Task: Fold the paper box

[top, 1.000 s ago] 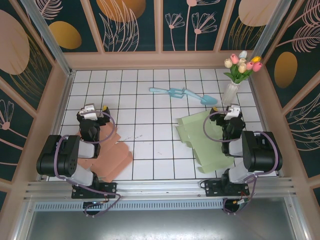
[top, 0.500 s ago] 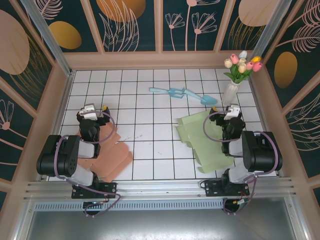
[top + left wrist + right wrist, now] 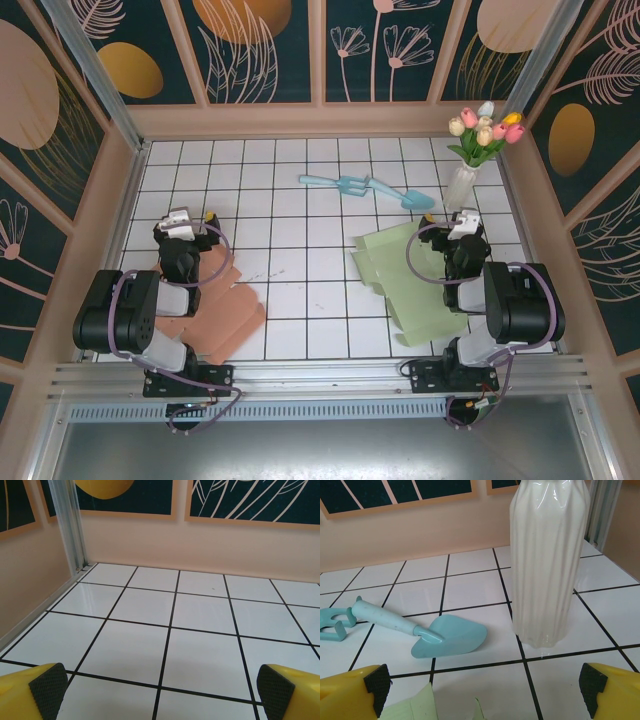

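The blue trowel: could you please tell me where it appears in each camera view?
Top external: blue trowel at back right, just left of the white vase.
Right wrist: trowel lower left of centre, blade nearest the vase.
Left wrist: aimed at the back-left corner, away from it.
Shared landmark: the white vase.

No words, numbers, labels or brand names can be read on anything here.
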### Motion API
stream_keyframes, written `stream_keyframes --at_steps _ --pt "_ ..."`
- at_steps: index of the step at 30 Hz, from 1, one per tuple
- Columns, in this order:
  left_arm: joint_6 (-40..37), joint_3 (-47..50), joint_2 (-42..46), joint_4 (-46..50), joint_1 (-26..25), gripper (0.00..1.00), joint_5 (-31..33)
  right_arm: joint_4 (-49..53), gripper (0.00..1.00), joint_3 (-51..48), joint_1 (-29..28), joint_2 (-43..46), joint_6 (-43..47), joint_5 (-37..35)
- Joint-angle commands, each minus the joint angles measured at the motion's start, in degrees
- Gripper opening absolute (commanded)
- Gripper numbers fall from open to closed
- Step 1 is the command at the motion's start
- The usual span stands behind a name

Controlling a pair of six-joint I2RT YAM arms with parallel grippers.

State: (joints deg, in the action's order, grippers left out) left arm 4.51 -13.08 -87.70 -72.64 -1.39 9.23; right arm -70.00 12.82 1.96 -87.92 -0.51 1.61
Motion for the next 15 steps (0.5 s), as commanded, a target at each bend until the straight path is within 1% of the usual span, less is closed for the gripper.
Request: stream_keyframes --at_steps 1,2,4,6,7,8,10,12,13,15 --pt "-0.03 -0.32 0.47 -0.74 0.51 0.99 -0.27 -0.38 0.99 1.07 0.34 -0.3 -0.22 1.07" --pt "-0.07 -0.28 0.51 -0.88 0.51 0.99 -0.31 -0.42 0.99 1.05 0.18 -0.27 -0.11 0.88" --pt "-0.12 -0.69 1.51 0.45 0.52 0.99 0.15 3.54 0.99 2.3 -0.73 1.91 -0.12 -2.01" --pt "0.72 -3.44 6.62 10.17 0.43 0.99 1.89 10.61 0.99 3.84 -1.67 7.18 -1.44 -7.7" --pt "1.31 -3.86 8.91 12.74 0.42 0.99 3.34 12.98 0.99 4.01 -2.1 9.45 -2.16 -10.56" --pt "2.08 -3.4 11.02 13.46 0.42 0.99 5.23 15.29 0.99 4.09 -2.7 12.02 -3.78 -14.51" --pt "3.67 -2.95 14.32 15.25 0.43 0.99 8.12 20.5 0.99 4.65 -2.71 16.6 -8.66 -18.87" --pt "7.74 -5.33 17.47 22.36 0.42 0.99 11.52 25.5 0.99 5.57 -2.95 20.99 -10.73 -19.65" --pt "10.37 -6.71 18.56 26.0 0.42 0.99 12.1 28.8 0.99 6.73 -3.09 22.45 -11.71 -19.95" --pt "17.68 -9.99 20.54 33.21 0.42 0.99 9.92 36.37 0.99 10.23 -4.57 24.3 -13.16 -20.32"
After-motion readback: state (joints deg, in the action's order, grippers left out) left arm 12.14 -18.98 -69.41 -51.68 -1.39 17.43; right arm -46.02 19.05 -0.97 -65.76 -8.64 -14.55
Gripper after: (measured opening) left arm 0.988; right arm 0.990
